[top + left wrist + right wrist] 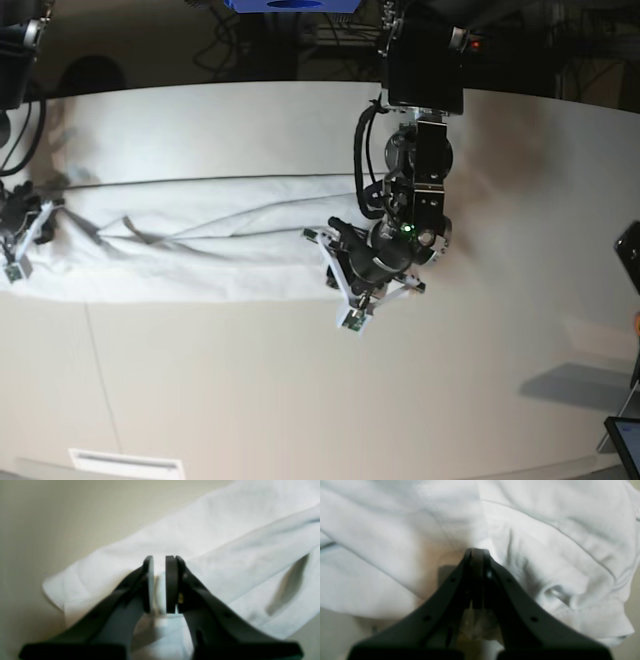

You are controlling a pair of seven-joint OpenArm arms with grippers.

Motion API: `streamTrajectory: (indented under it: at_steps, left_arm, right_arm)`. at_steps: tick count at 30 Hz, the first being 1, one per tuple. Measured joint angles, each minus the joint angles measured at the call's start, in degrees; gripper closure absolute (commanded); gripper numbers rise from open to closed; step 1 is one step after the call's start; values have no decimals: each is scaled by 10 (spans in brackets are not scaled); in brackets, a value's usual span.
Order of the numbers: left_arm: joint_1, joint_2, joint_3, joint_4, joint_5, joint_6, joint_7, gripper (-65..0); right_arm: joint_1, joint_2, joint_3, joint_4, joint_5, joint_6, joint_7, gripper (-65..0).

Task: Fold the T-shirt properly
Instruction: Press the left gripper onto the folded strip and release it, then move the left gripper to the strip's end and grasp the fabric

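Note:
The white T-shirt (pixel 200 250) lies as a long wrinkled band across the left half of the off-white table (pixel 300 400). My left gripper (pixel 335 250) is at the band's right end. In the left wrist view the left gripper (pixel 160 560) has its jaws nearly together with nothing between the pads. My right gripper (pixel 20 235) is at the band's left end. In the right wrist view the right gripper (pixel 475 551) is shut, and wrinkles of the T-shirt (pixel 545 542) gather at its tip.
Bare tabletop (pixel 62 517) lies beside the cloth in the left wrist view. A dark object (pixel 630 250) and a tablet-like corner (pixel 625 435) sit at the right edge. Dark equipment and cables stand behind the table's back edge (pixel 250 88).

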Motion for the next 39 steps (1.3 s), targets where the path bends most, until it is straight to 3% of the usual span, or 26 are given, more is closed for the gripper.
streamTrajectory:
  at_steps: [5, 17, 19, 22, 25, 32, 36, 39]
  left_arm:
    - [5, -1, -16, 89, -3, -2, 5, -79]
    - [97, -1, -187, 183, -2, -10, 5, -94]
    - [119, -9, -197, 196, -2, -9, 5, -156]
    - [142, -26, -203, 209, -17, -8, 12, -309]
    - [144, -49, -209, 208, -108, -9, 70, -375]
    - [175, -118, -340, 206, -418, -6, 78, -437]
    - [191, -162, -364, 199, -517, -2, 78, -452]
    - [189, -169, -362, 155, -537, -2, 76, -452]
  right_arm:
    - [-3, 0, 0, 37, -11, 1, -37, -3]
    - [-40, 1, 0, 210, -6, 1, -61, -3]
    - [-40, 0, -1, 211, -5, 1, -82, -3]
    - [-41, -6, -1, 210, -10, 0, -84, -3]
    - [-41, -18, -1, 210, -6, 1, -82, -3]
    - [-47, -17, -5, 209, -8, 1, -86, -3]
    - [-52, -18, -5, 209, -9, 1, -88, -3]
    - [-52, -19, -5, 209, -8, 1, -88, -3]
